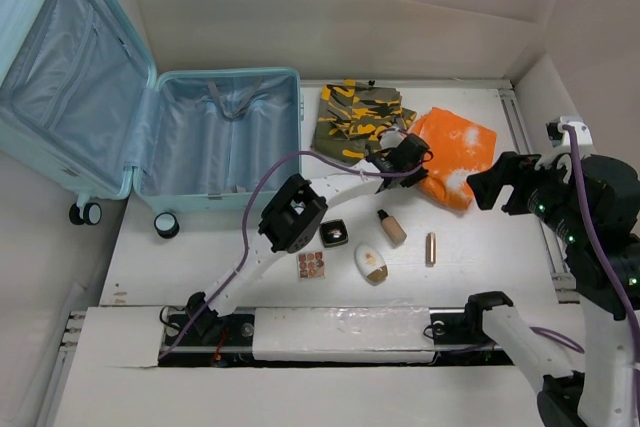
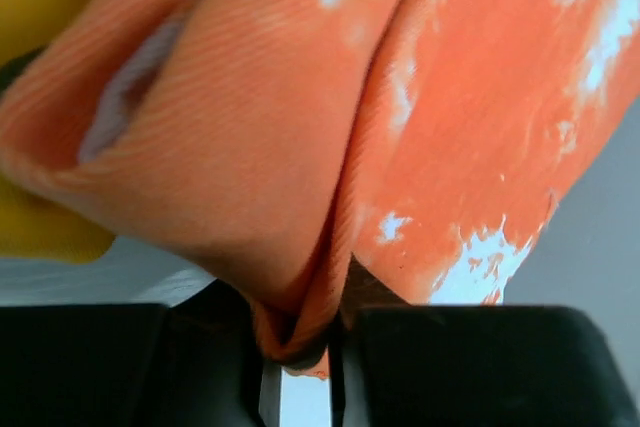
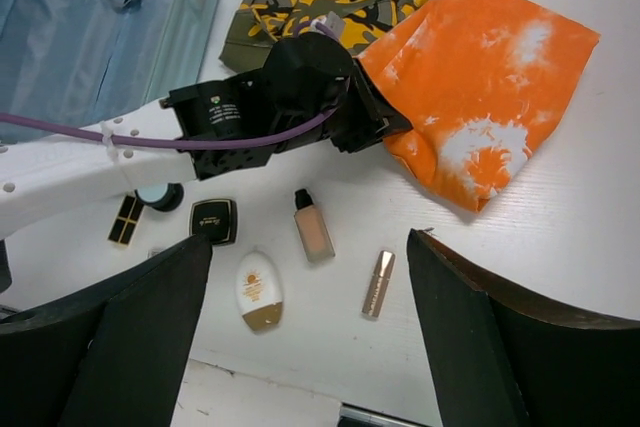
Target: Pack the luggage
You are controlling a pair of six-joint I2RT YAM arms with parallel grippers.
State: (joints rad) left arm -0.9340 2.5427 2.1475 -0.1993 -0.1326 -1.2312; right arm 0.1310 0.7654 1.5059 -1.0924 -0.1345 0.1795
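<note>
The luggage [image 1: 215,147] lies open at the back left, a light-blue hard shell with its lid [image 1: 70,77] leaning back and a pale lining with nothing in it; the right wrist view shows its corner [image 3: 90,27]. An orange tie-dye cloth [image 1: 455,152] lies at the back right. My left gripper [image 1: 418,162] is at the cloth's near-left edge. In the left wrist view a fold of the orange cloth [image 2: 400,97] is pinched between its black fingers [image 2: 450,367]. My right gripper [image 1: 482,187] hangs open above the table's right side, holding nothing [image 3: 310,277].
A camouflage cloth [image 1: 358,117] lies between the luggage and the orange cloth. On the table nearer me lie a foundation bottle [image 1: 391,227], a gold tube [image 1: 431,248], a white sunscreen bottle [image 1: 371,263], a black compact [image 1: 333,233] and a small palette [image 1: 311,265].
</note>
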